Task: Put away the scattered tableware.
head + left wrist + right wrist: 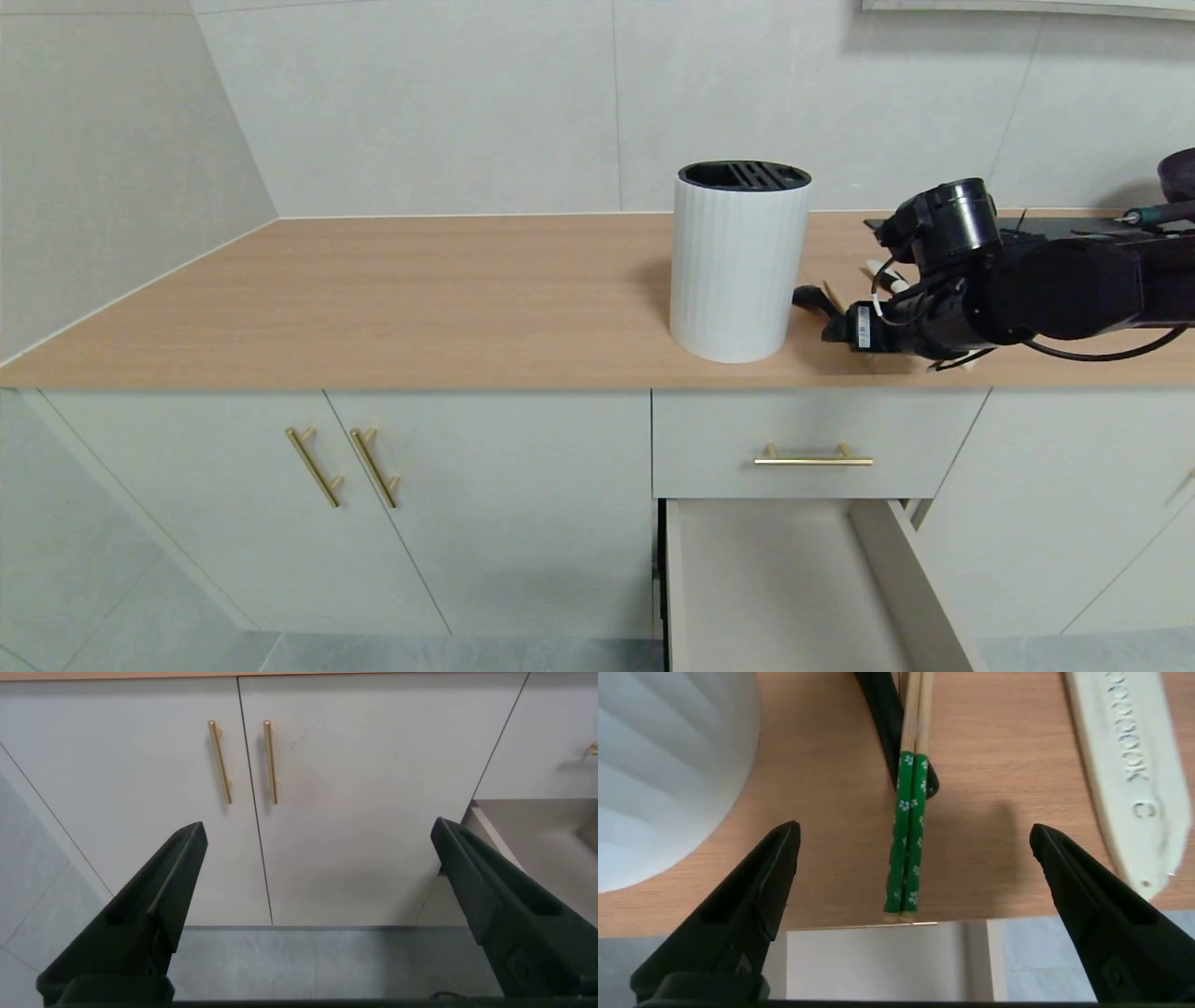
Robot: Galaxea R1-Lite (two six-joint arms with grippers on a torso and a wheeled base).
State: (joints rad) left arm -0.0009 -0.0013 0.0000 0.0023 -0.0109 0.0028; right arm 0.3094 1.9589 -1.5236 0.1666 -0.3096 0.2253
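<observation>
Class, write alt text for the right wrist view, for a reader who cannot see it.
The open right gripper hangs over a pair of green-tipped chopsticks lying on the wooden counter, partly across a black utensil. A white ribbed holder stands on one side and a white utensil lies on the other.

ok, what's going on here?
The right tool hovers open over a pair of green-ended chopsticks lying on the wooden counter beside the white utensil holder; nothing is gripped yet. A white utensil and a black utensil lie close by. The left tool hangs open in front of the cabinet doors. The lower drawer is pulled out.
</observation>
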